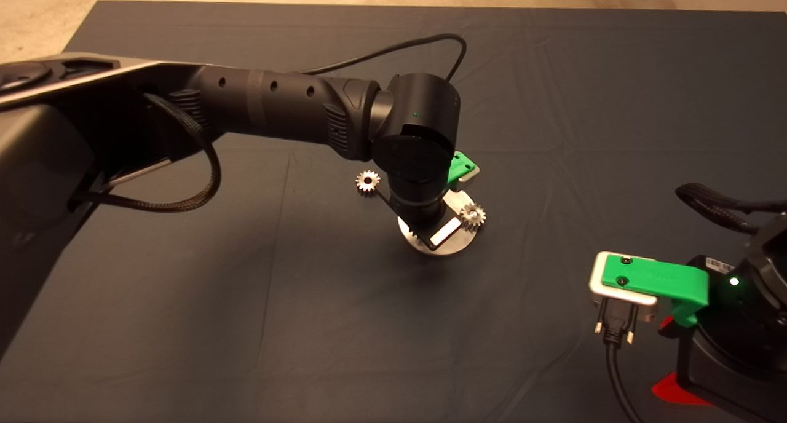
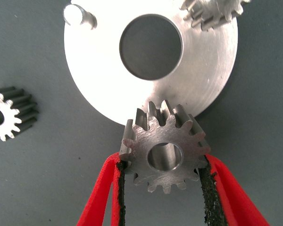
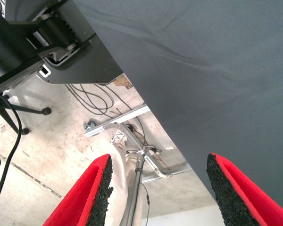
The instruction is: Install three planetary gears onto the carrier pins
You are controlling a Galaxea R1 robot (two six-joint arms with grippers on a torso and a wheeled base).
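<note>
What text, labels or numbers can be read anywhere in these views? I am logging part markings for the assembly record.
None can be read.
White sticker on the parked right arm, beside the green right tool: print too small to read.
Small silvery metal toothed gear held in the left tool: no marking.
Flat round silver metal disc: no marking.

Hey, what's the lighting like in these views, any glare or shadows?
Head view: warm and dim, a soft shadow on the mat below the carrier disc. Left wrist view: bright, even, mild sheen on the disc and held gear. Right wrist view: bright floor beyond the mat.
</note>
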